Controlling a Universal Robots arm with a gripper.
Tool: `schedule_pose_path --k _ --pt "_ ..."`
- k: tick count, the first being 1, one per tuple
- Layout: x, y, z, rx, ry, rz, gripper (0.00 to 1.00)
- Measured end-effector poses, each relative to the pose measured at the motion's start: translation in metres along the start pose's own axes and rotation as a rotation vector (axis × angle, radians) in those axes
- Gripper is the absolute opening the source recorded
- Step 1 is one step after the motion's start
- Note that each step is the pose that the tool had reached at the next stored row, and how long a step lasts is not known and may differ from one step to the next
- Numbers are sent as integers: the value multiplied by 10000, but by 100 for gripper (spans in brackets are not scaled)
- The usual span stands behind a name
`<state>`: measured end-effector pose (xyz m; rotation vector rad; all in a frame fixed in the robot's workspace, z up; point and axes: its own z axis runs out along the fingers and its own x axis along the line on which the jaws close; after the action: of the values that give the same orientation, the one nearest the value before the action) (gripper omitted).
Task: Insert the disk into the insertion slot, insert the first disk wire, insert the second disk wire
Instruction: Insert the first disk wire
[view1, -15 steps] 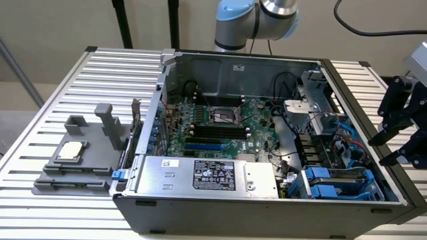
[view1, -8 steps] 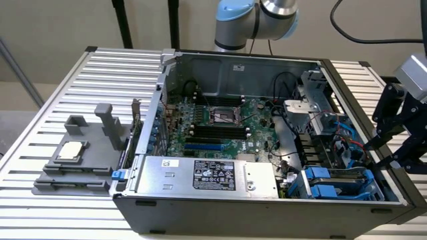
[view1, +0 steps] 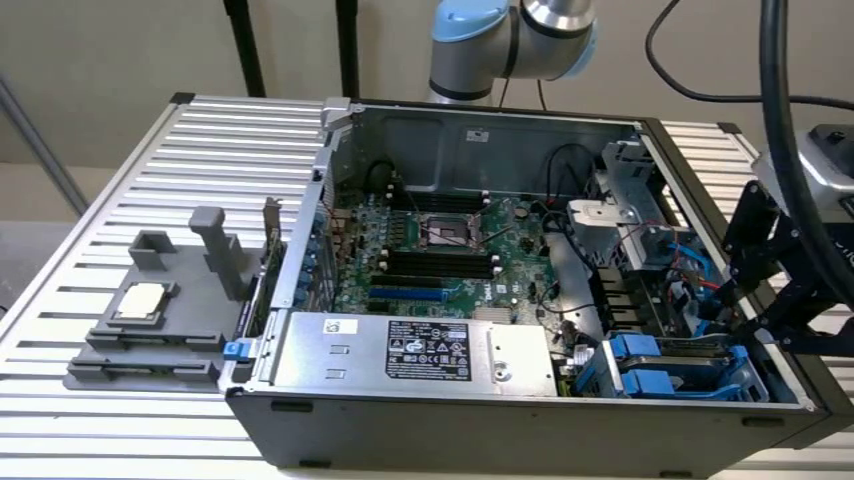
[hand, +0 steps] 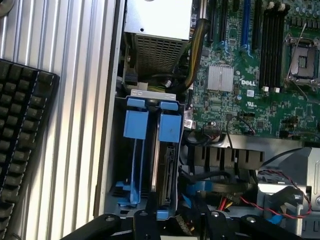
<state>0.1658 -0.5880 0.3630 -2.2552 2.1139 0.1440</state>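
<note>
Disk (hand: 167, 170) stands inside insertion slot (hand: 119, 150), blue carrier frame showing, w/ a second blue frame (hand: 136, 122) just beside it. Exterior view, left to right: grey fixture block (view1: 154, 320) carrying a CPU (view1: 140, 303) on ribbed table (view1: 80, 425); PSU box (view1: 414, 350) inside PC case (view1: 534, 430); motherboard (view1: 441, 250) behind PSU; slot in case corner at the exterior view's right. Gripper (view1: 771, 300) hangs just above slot, apart from disk. Gripper opening: cannot tell.
</note>
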Motion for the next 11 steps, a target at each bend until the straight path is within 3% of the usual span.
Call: schedule_pose_path --k 6,11 --pt "-94 2 115 0 0 -35 40" --pt "-145 -2 146 -1 1 -53 38"
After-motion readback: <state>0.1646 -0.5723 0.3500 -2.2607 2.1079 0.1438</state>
